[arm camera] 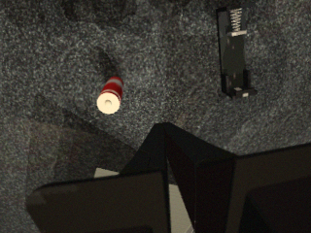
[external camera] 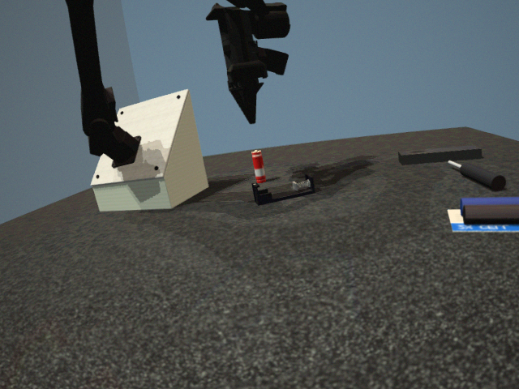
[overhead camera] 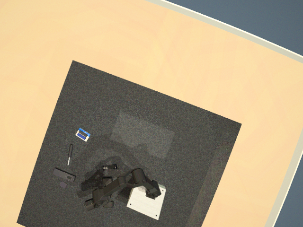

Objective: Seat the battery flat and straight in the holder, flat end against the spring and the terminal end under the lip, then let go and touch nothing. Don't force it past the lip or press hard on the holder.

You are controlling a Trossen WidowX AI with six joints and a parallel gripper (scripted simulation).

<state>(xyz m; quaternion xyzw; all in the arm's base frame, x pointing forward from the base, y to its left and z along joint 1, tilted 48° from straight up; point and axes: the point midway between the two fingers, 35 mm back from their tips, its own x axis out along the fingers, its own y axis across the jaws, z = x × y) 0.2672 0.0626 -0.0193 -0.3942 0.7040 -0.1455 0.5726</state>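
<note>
The red and white battery (external camera: 258,166) (arm camera: 111,94) stands upright on the dark mat, its pale end up with a small round mark at the centre. The black holder (overhead camera: 111,166) (external camera: 263,196) (arm camera: 232,60) lies apart from it and is empty. Its spring (external camera: 302,184) (arm camera: 235,20) is at one end and the lip at the other. My gripper (external camera: 251,121) (arm camera: 161,129) is shut and empty, fingertips pointing down, well above the battery and touching neither thing. The arm hides the battery in the top view.
The arm is mounted on a white sloped block (overhead camera: 144,205) (external camera: 146,138). A screwdriver (overhead camera: 70,151) (external camera: 482,174), a long dark box (overhead camera: 61,173) (external camera: 439,156) and a card with a blue cell (overhead camera: 81,136) (external camera: 490,203) and a dark cell lie off to one side.
</note>
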